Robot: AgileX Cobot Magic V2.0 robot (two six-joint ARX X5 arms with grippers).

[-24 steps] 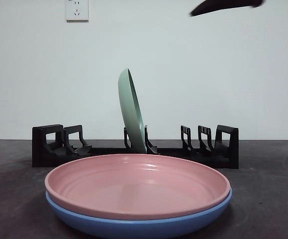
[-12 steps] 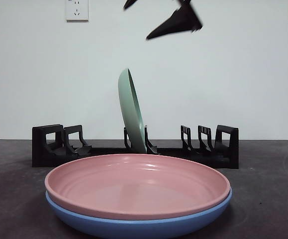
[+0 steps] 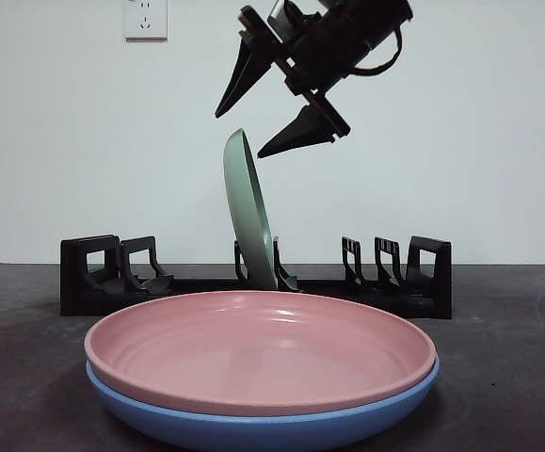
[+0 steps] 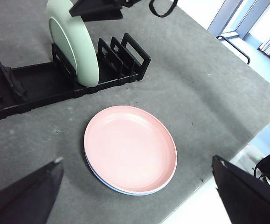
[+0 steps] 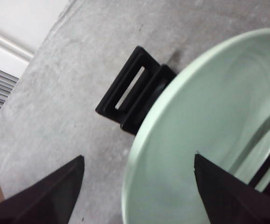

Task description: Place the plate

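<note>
Black plastic forms the long slotted dish rack (image 3: 253,282) that stretches across the grey table (image 3: 507,377), the biggest thing in view. In front of it lies a round pink plate (image 3: 253,348) stacked flat on a blue plate (image 3: 253,428) of the same shape. A pale green round plate (image 3: 247,212) stands on edge in a middle slot of the rack, leaning a little, its rim uppermost.

The right gripper (image 3: 267,118) hangs directly above that rim, jaws spread wide and holding nothing, one jaw to each side of the plate's plane. The green plate (image 5: 209,135) thus lies straight below and between the jaws, so a short drop would bring them astride its top edge. The left gripper (image 4: 135,186) waits well away over the table's near edge, also wide open and empty; the right arm is far the nearer.

A second ago only a dark tip showed at the top of the front view; since then the gripper has descended and swung over the green plate, while the plates and rack have not shifted.
</note>
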